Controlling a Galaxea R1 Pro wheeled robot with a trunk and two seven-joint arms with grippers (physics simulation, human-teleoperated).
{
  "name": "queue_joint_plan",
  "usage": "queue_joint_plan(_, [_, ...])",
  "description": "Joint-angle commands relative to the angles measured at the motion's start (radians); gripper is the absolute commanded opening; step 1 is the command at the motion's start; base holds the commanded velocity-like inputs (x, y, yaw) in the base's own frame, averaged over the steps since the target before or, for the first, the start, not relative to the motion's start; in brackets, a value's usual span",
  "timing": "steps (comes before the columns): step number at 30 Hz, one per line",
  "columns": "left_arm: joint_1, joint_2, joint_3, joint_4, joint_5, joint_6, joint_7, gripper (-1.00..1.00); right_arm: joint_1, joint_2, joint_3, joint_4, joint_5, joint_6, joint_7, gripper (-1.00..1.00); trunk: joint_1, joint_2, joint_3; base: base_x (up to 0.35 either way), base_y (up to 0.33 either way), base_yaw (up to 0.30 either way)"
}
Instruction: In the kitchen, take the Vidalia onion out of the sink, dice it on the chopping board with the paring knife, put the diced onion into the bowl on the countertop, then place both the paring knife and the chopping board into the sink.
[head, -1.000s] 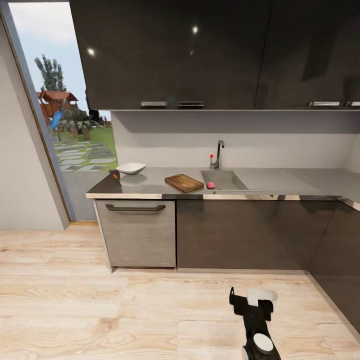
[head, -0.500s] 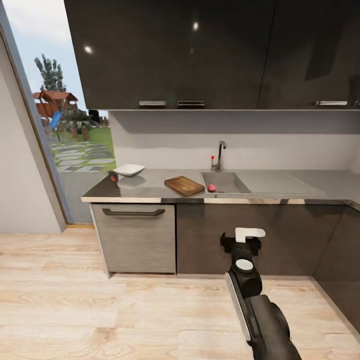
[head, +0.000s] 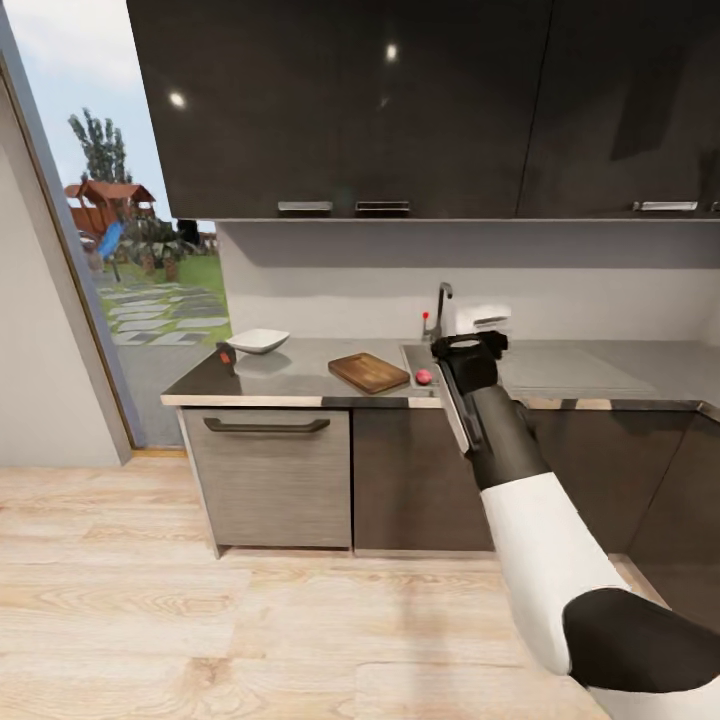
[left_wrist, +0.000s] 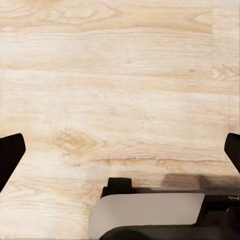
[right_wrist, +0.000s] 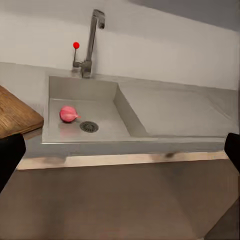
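The pinkish Vidalia onion (head: 424, 376) (right_wrist: 68, 113) lies in the grey sink (head: 413, 354) (right_wrist: 60, 89), beside the round drain (right_wrist: 89, 126). The dark brown chopping board (head: 368, 371) (right_wrist: 15, 115) rests on the countertop (head: 300, 375) just left of the sink. Further left stand the white bowl (head: 257, 340) and the red-handled paring knife (head: 227, 354). My right gripper (head: 478, 330) (right_wrist: 120, 150) is held at counter height, short of the sink and facing it, open and empty. My left gripper (left_wrist: 120, 150) is open over the pale wood floor.
A tall chrome tap (head: 438, 310) (right_wrist: 92, 42) with a red knob (right_wrist: 76, 45) rises behind the basin. A drainer (right_wrist: 170, 107) extends right of the sink. Glossy black upper cabinets (head: 400, 110) hang overhead. A glass door (head: 120, 250) is at the left.
My right arm has risen from low near the floor to counter height in front of the sink. The view shifted slightly at first as the camera moved.
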Motion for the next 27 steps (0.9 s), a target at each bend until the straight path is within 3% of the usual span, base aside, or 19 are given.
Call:
queue_joint_plan(1, [0.001, 0.000, 0.001, 0.006, 0.001, 0.000, 0.001, 1.00, -0.053, 0.000, 0.001, 0.071, 0.007, 0.006, 0.003, 1.00, 0.000, -0.001, -0.001, 0.000, 0.000, 0.000])
queue_joint_plan(2, [0.001, 0.001, 0.001, 0.011, 0.001, 0.000, 0.001, 1.00, -0.079, 0.000, 0.001, 0.107, 0.007, 0.005, 0.003, 1.00, 0.000, -0.001, -0.001, 0.000, 0.000, 0.000])
queue_joint_plan(3, [0.001, 0.001, 0.002, 0.031, 0.001, 0.001, 0.001, 1.00, -0.157, 0.000, 0.000, 0.212, 0.006, -0.004, 0.004, 1.00, 0.000, -0.001, -0.001, 0.000, 0.000, 0.000])
queue_joint_plan(8, [0.001, 0.001, 0.004, 0.085, 0.001, 0.000, 0.001, 1.00, -0.332, 0.000, -0.004, 0.448, -0.009, -0.066, 0.006, 1.00, 0.000, -0.001, -0.001, 0.000, 0.000, 0.000])
queue_joint_plan(11, [0.001, 0.002, 0.004, 0.106, 0.001, 0.000, 0.000, 1.00, -0.418, 0.000, -0.005, 0.557, -0.077, -0.094, 0.008, 1.00, 0.000, -0.001, -0.001, 0.000, 0.000, 0.000])
queue_joint_plan(14, [0.001, 0.004, 0.004, 0.118, 0.001, 0.000, 0.000, 1.00, -0.446, 0.000, -0.005, 0.593, -0.171, -0.101, 0.010, 1.00, 0.000, -0.001, -0.001, 0.000, 0.000, 0.000])
queue_joint_plan(17, [0.001, 0.005, 0.004, 0.134, 0.001, 0.000, 0.000, 1.00, -0.459, 0.000, -0.001, 0.611, -0.297, -0.102, 0.011, 1.00, 0.000, -0.001, -0.001, 0.048, 0.000, 0.000])
queue_joint_plan(19, [0.001, 0.006, 0.004, 0.140, 0.001, 0.000, 0.000, 1.00, -0.463, 0.000, 0.002, 0.616, -0.350, -0.101, 0.011, 1.00, 0.000, -0.001, -0.001, 0.121, 0.000, 0.000])
queue_joint_plan(23, [0.001, 0.007, 0.004, 0.144, 0.001, 0.000, 0.000, 1.00, -0.465, 0.000, 0.004, 0.620, -0.390, -0.100, 0.026, 1.00, 0.000, -0.001, -0.001, 0.175, 0.000, 0.000])
queue_joint_plan(27, [0.001, 0.007, 0.004, 0.146, 0.001, 0.000, 0.000, 1.00, -0.466, 0.000, 0.005, 0.639, -0.404, -0.100, 0.109, 1.00, 0.000, -0.001, -0.001, 0.230, 0.030, 0.000])
